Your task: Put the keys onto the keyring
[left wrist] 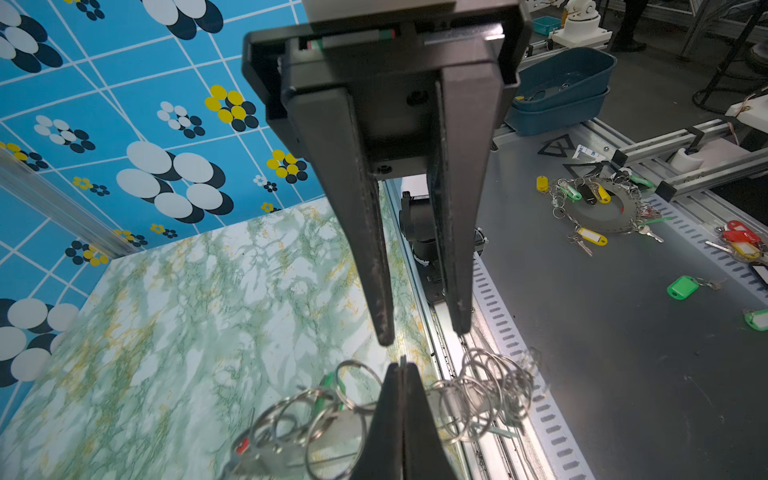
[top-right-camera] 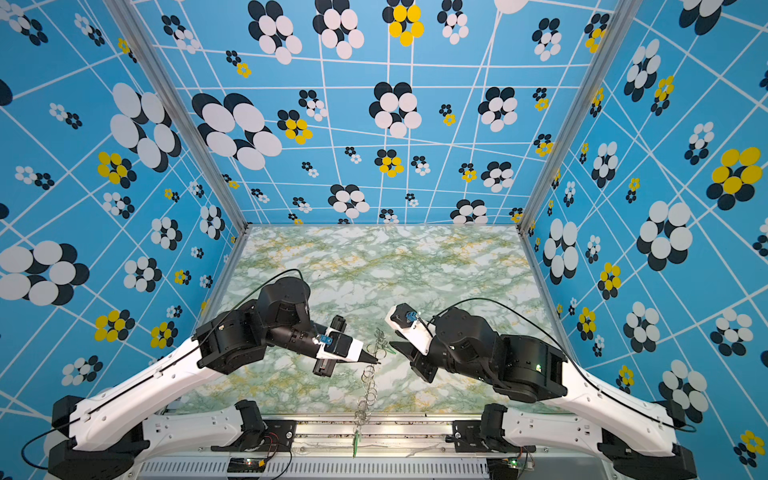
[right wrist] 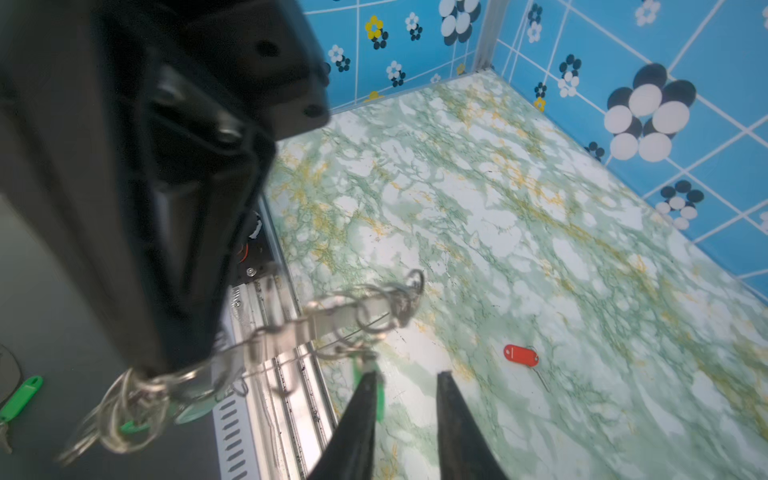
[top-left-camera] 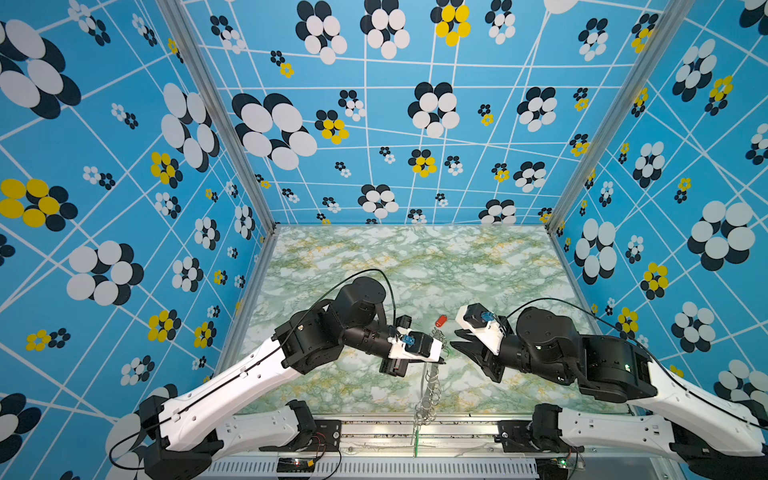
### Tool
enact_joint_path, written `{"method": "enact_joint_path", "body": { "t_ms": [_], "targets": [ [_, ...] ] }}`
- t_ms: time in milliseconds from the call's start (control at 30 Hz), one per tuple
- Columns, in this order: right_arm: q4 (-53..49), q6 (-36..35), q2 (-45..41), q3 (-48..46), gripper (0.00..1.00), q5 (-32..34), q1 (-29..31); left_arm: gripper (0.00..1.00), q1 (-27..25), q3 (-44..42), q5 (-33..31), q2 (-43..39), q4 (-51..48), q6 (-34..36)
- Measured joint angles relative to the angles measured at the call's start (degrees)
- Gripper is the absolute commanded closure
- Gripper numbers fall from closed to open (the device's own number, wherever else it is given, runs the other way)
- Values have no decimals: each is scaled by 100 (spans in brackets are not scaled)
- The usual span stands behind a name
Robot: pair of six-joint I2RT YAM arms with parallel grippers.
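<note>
- The keyring hangs on edge in the air. Its near end of wire rings reaches out over the front rail, and a green tag dangles there.
- The left claw is clenched on the plate's edge about midway along, with rings spreading to either side of its tips.
- Just across the plate, the right claw faces it, jaws parted and nothing between them. Another green tag hangs off a ring right against one finger.
- Beyond the right claw's tips, the red-tagged key lies flat on the marbled table, apart from the keyring.
</note>
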Motion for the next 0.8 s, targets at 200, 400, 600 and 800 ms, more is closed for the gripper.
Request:
{"method": "enact_joint_path", "body": {
  "t_ms": [200, 400, 600, 800],
  "targets": [
    [-273, 149, -166, 13, 45, 284, -15, 100, -15, -20, 136, -155, -50, 13],
    [-188, 17, -391, 20, 45, -173, -15, 100, -15, -107, 149, -153, -59, 11],
    [140, -129, -492, 20, 39, -911, -15, 100, -15, -155, 149, -155, -59, 11],
    [387, -195, -286, -26, 42, -1526, -9, 100, -15, -188, 146, -155, -50, 9]
  ]
}}
